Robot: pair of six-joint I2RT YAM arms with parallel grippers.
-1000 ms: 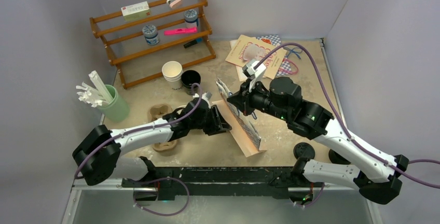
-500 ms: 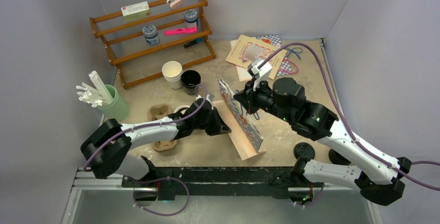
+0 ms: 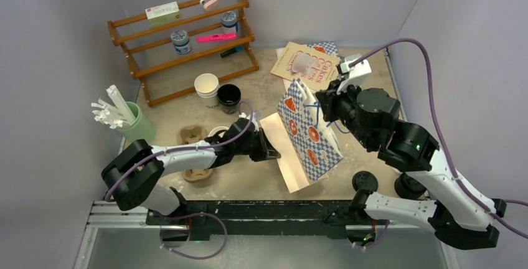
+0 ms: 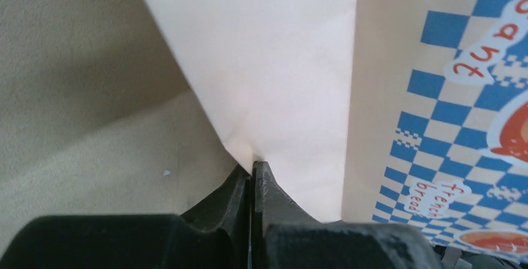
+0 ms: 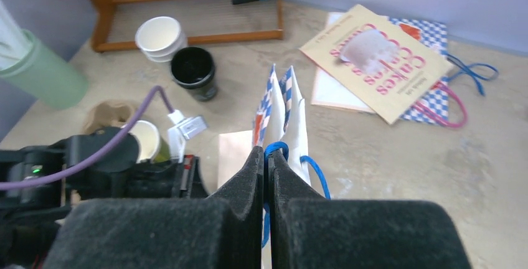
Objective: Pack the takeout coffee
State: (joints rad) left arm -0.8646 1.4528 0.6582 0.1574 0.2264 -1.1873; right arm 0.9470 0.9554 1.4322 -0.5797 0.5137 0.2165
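Nearest the arm bases: left hand (image 4: 252, 169) clenched on the cream bottom corner of the paper bag (image 3: 311, 133), fingers pressed together over the fold

Bag tilted across the middle of the counter (image 3: 261, 185), blue-checked side up, plain bottom panel towards the left hand, mouth partly open

At the bag's top, right hand (image 5: 266, 154) clenched on the blue handle (image 5: 316, 170)

Beneath the left arm: cardboard cup carrier (image 3: 192, 134) with a green cup (image 5: 148, 139), white inside, standing beside it

Further back, well apart from the bag: black cup (image 3: 228, 96), upright on the counter, no lid on it, dark inside, just beside the stacked white cups (image 3: 207, 85); left arm and its purple cable (image 3: 240, 110) low between that cup and the near edge

Far left: green tumbler (image 3: 138, 129) of white sticks

Far back: wooden rack (image 3: 187, 63) against the wall; to its right a "Cakes" booklet (image 3: 309, 63) lying over a second checked bag (image 5: 436, 76)
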